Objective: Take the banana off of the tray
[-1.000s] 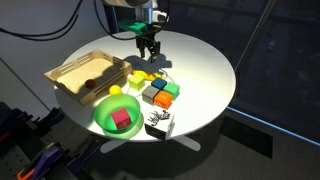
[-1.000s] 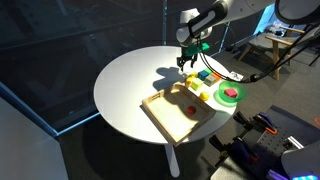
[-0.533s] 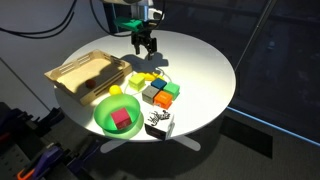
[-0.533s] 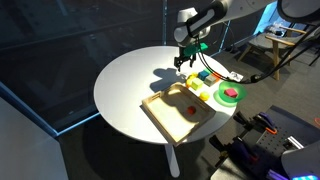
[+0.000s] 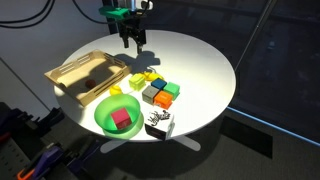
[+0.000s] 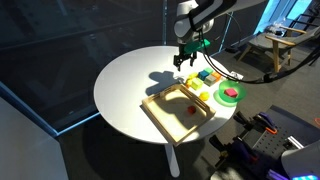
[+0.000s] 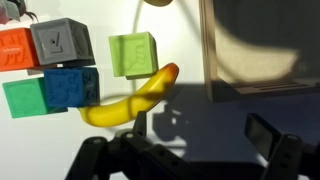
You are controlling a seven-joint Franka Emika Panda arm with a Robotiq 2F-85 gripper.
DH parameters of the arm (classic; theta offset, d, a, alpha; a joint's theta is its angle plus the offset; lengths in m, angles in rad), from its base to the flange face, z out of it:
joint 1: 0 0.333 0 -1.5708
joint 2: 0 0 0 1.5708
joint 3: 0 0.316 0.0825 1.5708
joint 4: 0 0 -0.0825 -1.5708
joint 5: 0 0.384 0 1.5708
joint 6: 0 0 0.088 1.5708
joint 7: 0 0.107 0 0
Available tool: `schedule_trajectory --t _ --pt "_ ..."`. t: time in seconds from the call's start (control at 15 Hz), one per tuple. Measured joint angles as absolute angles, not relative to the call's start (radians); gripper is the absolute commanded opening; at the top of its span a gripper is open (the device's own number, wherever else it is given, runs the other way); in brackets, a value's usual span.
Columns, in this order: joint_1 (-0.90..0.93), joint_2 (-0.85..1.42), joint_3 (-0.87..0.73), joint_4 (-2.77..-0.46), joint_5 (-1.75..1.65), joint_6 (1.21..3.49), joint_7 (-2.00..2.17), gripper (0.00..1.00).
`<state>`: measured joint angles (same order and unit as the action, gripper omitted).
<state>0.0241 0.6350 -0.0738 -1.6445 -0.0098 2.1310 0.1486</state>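
holding a red block (image 5: 122,120), the green bowl (image 5: 101,104) sits beside the tray (image 5: 72,70).

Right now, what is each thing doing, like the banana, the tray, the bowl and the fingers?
banana: lying on the table, off the tray.
tray: on the table, small red thing inside.
bowl: upright, red block inside.
fingers: open, holding nothing.

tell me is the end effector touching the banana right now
Apart. In the wrist view the banana seems to meet a fingertip of the open end effector, but an exterior view shows it raised clear above the table.
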Motion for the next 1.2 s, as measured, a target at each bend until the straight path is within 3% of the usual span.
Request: schedule_trajectory --t 1.2 --pt "0.061 0.247 -0.030 -2.037 -0.018 2.255 0.149 1.00"
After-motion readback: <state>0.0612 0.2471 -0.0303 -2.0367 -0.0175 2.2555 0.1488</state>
